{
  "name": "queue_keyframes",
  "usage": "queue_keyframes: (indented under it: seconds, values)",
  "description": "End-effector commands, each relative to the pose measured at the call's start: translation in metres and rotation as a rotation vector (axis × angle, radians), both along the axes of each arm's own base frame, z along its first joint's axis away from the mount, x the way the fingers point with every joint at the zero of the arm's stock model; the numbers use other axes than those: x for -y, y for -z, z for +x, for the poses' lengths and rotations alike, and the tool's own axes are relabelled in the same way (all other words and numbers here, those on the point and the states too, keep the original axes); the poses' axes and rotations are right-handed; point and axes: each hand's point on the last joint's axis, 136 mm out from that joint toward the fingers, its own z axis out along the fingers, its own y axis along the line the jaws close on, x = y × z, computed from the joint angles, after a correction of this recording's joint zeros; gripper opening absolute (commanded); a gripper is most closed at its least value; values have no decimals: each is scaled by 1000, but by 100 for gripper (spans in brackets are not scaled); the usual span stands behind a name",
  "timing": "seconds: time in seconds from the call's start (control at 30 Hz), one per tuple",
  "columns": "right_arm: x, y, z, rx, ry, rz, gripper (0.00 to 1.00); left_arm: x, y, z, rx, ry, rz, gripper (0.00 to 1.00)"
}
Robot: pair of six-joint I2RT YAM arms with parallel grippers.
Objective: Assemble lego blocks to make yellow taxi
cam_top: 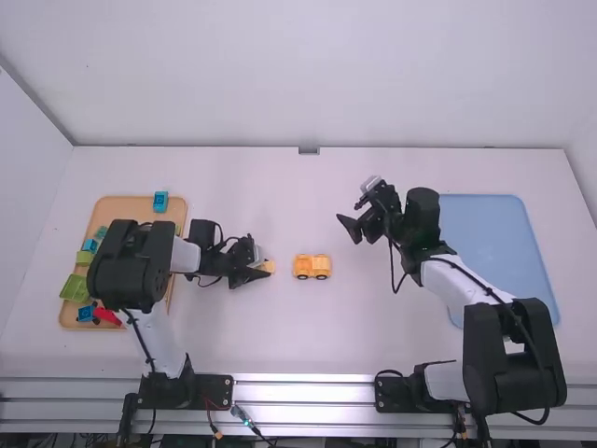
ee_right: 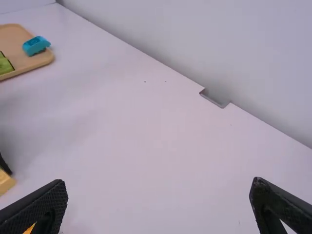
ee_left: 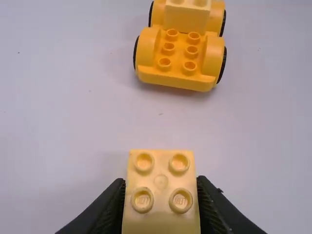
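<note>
Pale yellow, with four round studs on top, a square block [ee_left: 161, 214] sits nearest the left wrist camera, grasped between the two fingers of the left gripper [cam_top: 262, 268], which press on its opposite sides. Whether its underside touches the table [cam_top: 242, 345] I can't tell. For everything else, the handy landmark is the yellow wheeled base [cam_top: 311, 266], standing on the table around the middle, black tyres at its sides. The held block is just to the left of that base, apart from it. On top of the base, at the end away from the held block, is another pale yellow block [ee_left: 186, 17]; the nearer part shows bare studs. Farther from the arm bases than the wheeled base, and to its right, hangs the right gripper [cam_top: 349, 212], its fingers released and spread wide. Well to the right of the base, beyond that gripper, lies a flat blue tray [cam_top: 499, 229]. Well to the left of the base is a wooden tray [cam_top: 117, 207], partly hidden under the left arm [cam_top: 126, 266], holding blue, green and red pieces; one blue block [cam_top: 160, 202] is at its far corner, on the side toward the base.
</note>
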Motion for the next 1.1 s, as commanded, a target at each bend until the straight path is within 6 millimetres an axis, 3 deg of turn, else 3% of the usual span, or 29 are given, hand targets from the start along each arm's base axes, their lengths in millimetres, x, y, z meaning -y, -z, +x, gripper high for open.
queue_keyframes:
  seconds: [0.0,0.07,0.23,0.4,0.5,0.57,0.67,0.9,1.07]
  values:
    - [-1,-5,-3,10,-7,7,99,-4,8,-5,-15,-12,48,27]
    - [-1,-4,-3,3,-8,6,99,-4,8,-5,-13,-12,48,20]
    - [0,8,-10,-30,-27,-29,99,-5,3,5,40,-16,38,21]
    - [-18,30,-46,-47,-247,-112,99,4,-23,17,102,13,-31,26]
    - [-26,42,-65,-42,-351,-168,98,5,-33,27,101,-10,-38,22]
    - [-31,52,-77,-47,-410,-219,99,6,-46,33,123,-14,-49,9]
    - [-38,59,-88,-43,-469,-240,99,10,-56,33,153,4,-62,8]
    - [-60,95,-91,-30,-592,-163,99,17,-73,21,126,35,-115,8]
    - [-67,113,-89,-21,-630,-119,99,36,-80,9,124,107,-165,11]
